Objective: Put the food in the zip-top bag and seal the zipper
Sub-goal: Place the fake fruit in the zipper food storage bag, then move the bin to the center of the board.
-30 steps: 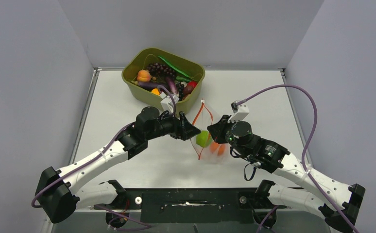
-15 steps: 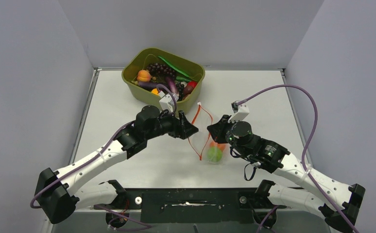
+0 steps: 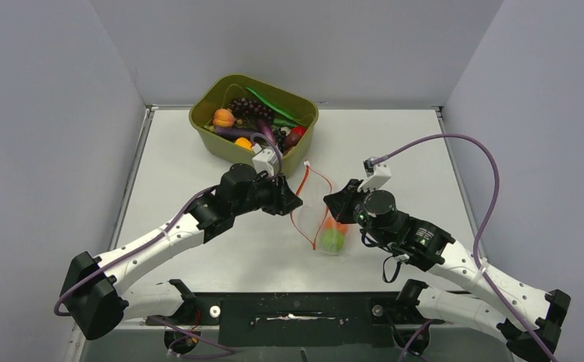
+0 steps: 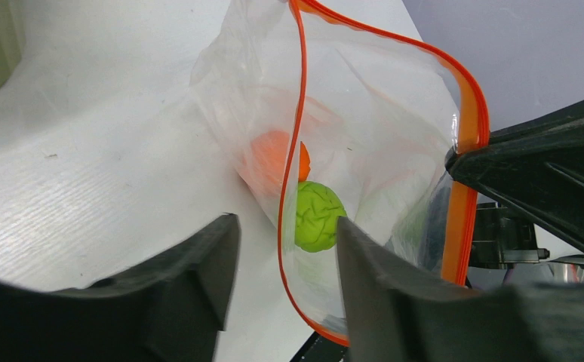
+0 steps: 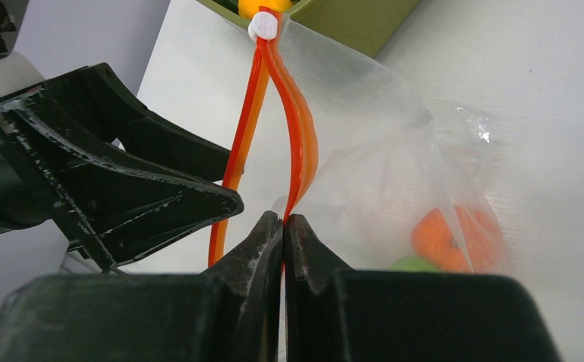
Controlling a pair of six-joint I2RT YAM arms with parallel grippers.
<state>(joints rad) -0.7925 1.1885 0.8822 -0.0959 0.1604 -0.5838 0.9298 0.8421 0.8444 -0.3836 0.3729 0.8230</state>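
Now pinching zipper [image 5: 301, 143] at frame center with right jaws clamped shut; hovering left jaws wide beside opposite strip. Resting zip-top bag [image 3: 315, 211] on counter [image 3: 183, 166], green fruit [image 4: 316, 216], orange fruit [image 4: 270, 154] inside. Risking strip slipping free if pulling unevenly.

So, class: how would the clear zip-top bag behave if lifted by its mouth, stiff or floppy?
Probably floppy: the zip-top bag looks wrinkled and slack where the right end effector pinches it. Likely bottom-heavy: the green fruit and orange fruit sit deep inside and could roll.
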